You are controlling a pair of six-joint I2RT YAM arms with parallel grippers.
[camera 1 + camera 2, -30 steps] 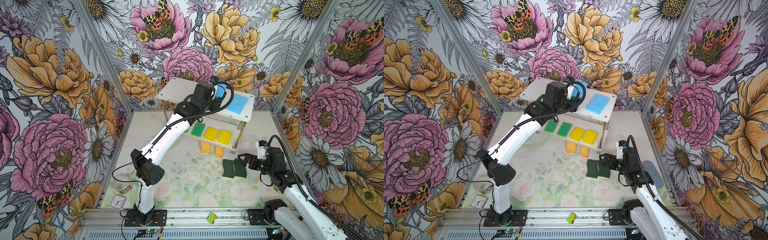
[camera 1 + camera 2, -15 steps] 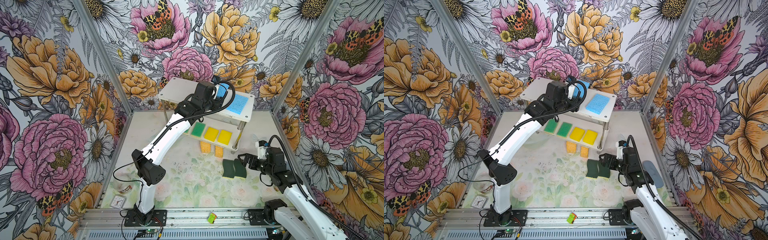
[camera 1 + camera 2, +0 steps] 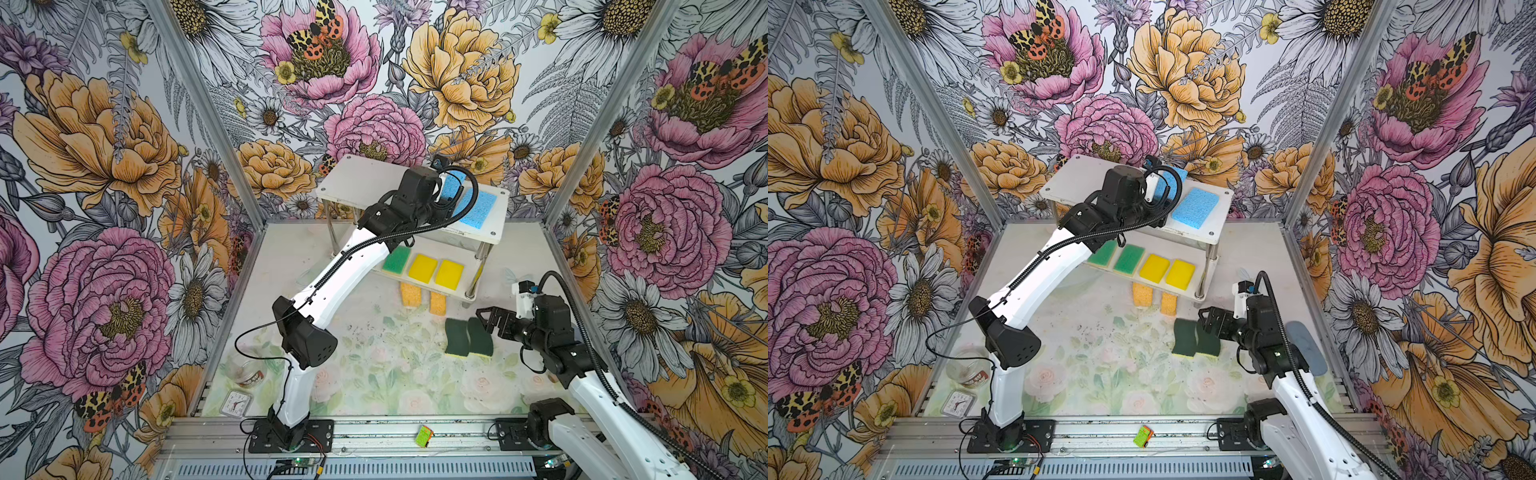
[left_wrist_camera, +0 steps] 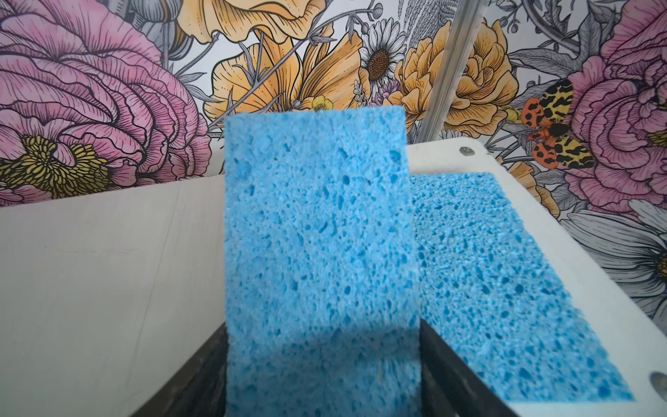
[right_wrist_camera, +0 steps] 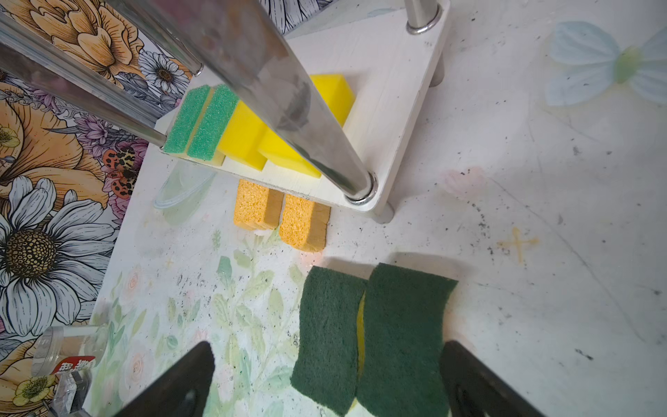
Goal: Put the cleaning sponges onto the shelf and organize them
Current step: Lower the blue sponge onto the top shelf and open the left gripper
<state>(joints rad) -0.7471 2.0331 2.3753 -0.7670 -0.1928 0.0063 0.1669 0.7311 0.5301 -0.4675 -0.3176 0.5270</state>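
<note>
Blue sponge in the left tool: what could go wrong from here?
The held blue sponge is tilted in the left tool, next to the flat blue sponge on the shelf's top board; it could land on that one. The open right tool faces both touching dark green sponges, so it might grab two.

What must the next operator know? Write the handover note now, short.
Left gripper: shut on a blue sponge, tilted above the top board of the shelf, beside the second blue sponge lying there.
Right gripper: open, poised over the two dark-green sponges on the table.
Done: two green-topped sponges and two yellow sponges on the lower board.
To do: set down the blue one; shelve the dark-green pair and the two orange sponges, on the table partly under the lower board.
</note>
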